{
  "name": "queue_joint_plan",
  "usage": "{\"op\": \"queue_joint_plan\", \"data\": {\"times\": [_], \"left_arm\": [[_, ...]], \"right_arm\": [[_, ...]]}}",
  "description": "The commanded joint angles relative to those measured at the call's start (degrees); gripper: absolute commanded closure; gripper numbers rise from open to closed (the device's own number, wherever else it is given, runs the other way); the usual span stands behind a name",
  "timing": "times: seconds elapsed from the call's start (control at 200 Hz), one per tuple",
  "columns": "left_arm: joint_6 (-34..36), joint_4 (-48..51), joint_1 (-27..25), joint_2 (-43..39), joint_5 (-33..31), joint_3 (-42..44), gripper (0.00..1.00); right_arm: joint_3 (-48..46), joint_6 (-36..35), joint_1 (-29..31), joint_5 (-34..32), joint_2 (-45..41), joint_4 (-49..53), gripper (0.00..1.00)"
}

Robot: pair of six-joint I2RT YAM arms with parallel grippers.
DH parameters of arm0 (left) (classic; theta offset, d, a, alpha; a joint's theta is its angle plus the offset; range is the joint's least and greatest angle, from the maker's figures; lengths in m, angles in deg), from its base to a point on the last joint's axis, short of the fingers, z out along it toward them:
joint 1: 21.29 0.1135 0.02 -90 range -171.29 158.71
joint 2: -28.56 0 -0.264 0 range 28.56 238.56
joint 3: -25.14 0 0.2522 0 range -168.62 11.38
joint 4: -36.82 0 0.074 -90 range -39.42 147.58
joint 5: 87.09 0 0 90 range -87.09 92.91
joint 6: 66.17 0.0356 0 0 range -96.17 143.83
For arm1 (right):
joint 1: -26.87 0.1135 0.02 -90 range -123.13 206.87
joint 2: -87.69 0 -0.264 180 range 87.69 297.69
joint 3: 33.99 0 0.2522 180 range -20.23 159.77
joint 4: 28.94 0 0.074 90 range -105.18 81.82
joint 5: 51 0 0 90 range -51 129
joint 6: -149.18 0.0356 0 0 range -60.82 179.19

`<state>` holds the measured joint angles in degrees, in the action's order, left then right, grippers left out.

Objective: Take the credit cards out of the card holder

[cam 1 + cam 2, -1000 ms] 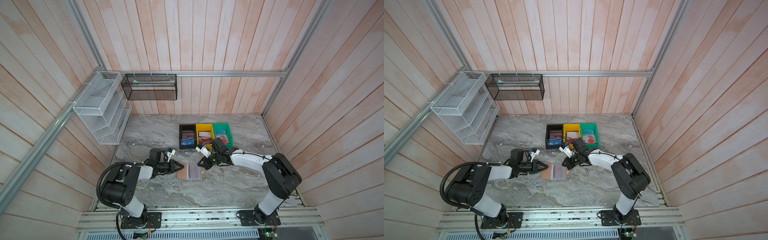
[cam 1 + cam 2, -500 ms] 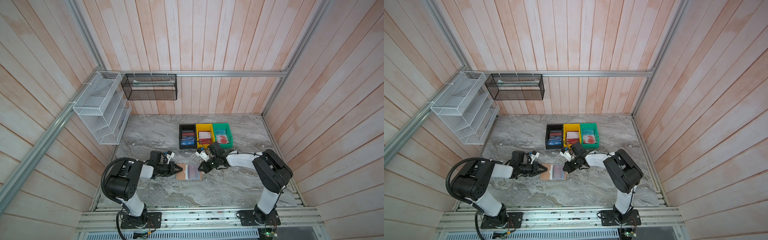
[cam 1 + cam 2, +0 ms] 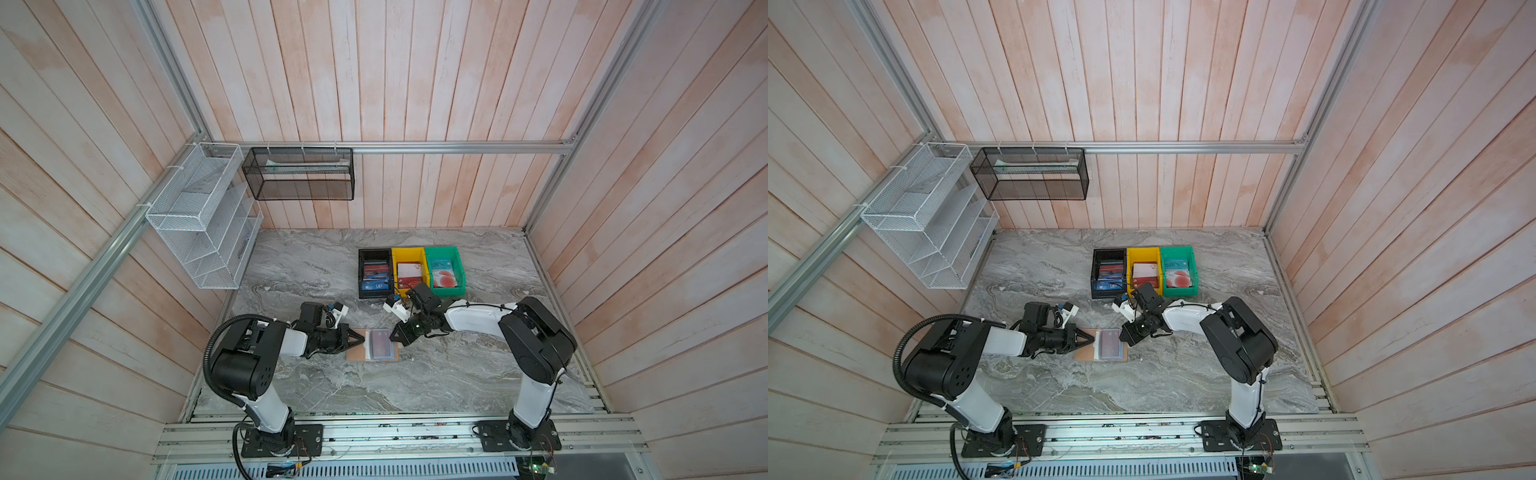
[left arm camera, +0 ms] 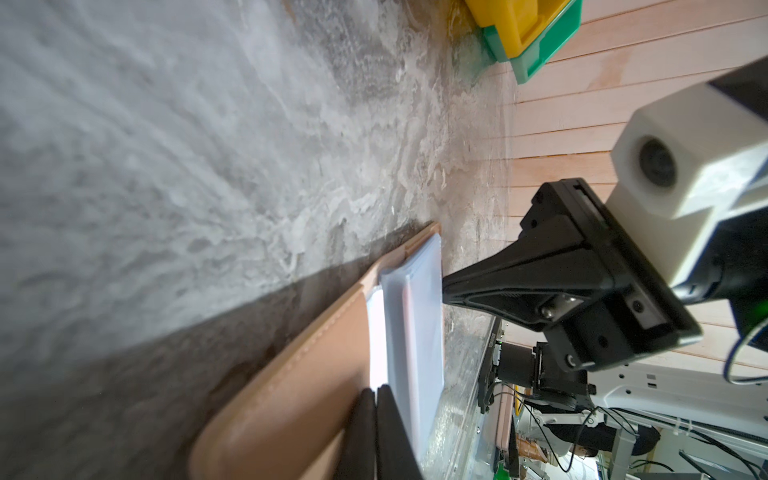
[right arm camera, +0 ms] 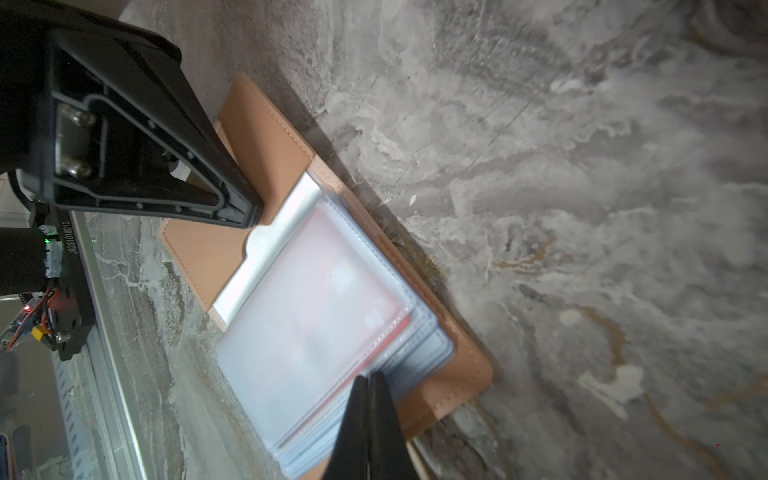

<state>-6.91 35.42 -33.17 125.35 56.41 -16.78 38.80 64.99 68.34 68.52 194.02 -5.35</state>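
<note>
Change: the left pincer has moved onto the tan cover of the card holder and closed fully, gripping nothing. The right pincer, also closed, has dropped to the edge of the sleeve pages.
Meaning: the holder appears pinned; extraction has not started.
Card: a dark red credit card is still in the top sleeve.
Surface: grey marble, with bins behind.
Room: wood-slat walls and wire racks.

Tan card holder; grey marbled table.
</note>
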Motion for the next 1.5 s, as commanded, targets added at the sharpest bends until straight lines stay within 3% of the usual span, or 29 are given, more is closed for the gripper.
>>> {"op": "queue_joint_plan", "data": {"times": [0.0,0.33,0.91,1.495], "left_arm": [[1.5,2.8,0.68,-0.83,-0.62,-0.67,0.94],[5.47,17.9,0.81,-11.54,-7.39,-3.68,0.94],[4.84,15.98,0.71,-4.82,-10.78,-0.73,0.95],[4.53,15.42,-0.43,-4.34,-10.61,-0.75,0.96]], "right_arm": [[1.27,-0.86,0.45,-2.36,0.48,3.16,1.0],[1.4,-0.79,0.74,-2.28,-0.17,3.7,1.0],[3.11,-0.97,2.21,-3.24,-0.92,4.95,1.0],[5.66,-0.96,3.34,-1.67,3.1,4.68,1.0]]}}
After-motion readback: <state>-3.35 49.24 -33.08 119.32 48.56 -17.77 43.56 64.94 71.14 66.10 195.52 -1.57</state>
